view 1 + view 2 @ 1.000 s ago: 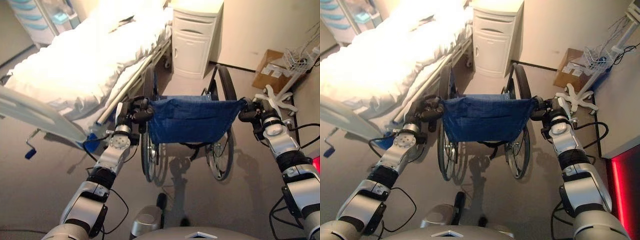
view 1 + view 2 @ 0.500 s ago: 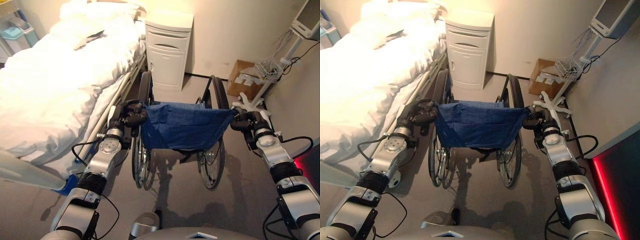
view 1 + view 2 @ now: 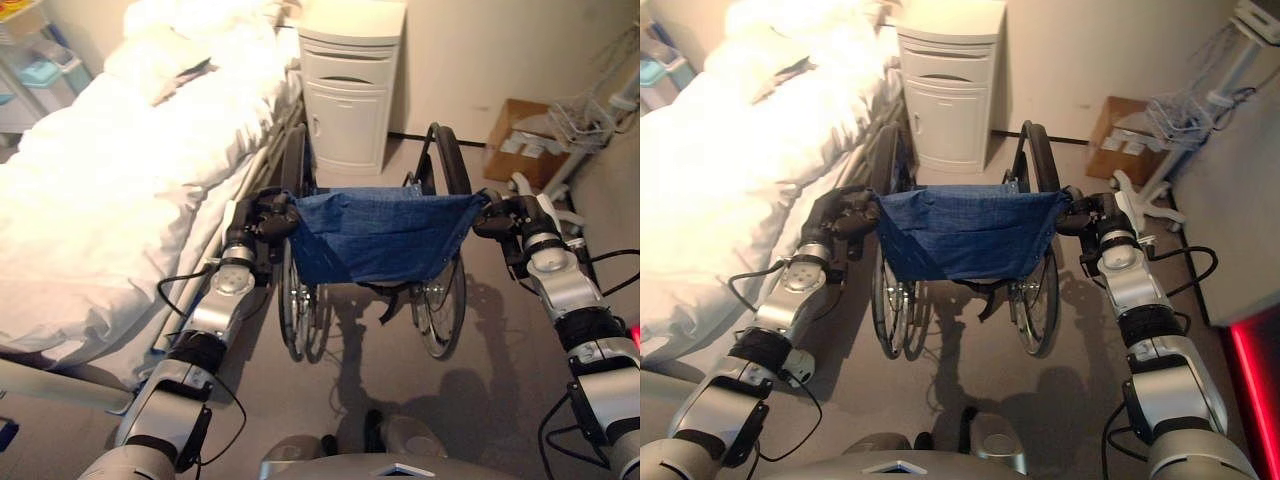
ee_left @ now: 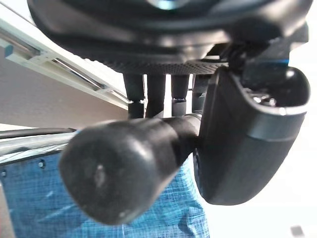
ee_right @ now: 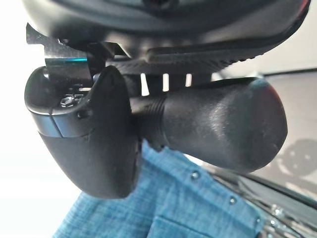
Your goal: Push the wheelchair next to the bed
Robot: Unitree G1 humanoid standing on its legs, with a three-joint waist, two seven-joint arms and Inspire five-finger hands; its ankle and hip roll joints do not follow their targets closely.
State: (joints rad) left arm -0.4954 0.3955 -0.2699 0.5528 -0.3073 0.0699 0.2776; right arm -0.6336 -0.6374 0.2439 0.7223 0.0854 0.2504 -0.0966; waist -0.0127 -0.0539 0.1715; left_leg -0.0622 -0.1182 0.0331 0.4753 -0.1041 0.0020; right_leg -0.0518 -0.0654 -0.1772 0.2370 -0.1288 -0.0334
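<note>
Blue cloth back of the wheelchair [image 3: 378, 235] faces me, its left wheel just beside the bed [image 3: 120, 180].

I cannot see the seat or footrests behind that cloth, and the bed runs off the view's left edge. My left hand [image 3: 262, 222] is clenched round the left push handle [image 4: 124, 168]; my right hand [image 3: 507, 218] grips the right push handle [image 5: 218, 129]. A white cabinet [image 3: 350, 85] stands ahead, a cardboard box [image 3: 520, 145] to its right.
</note>
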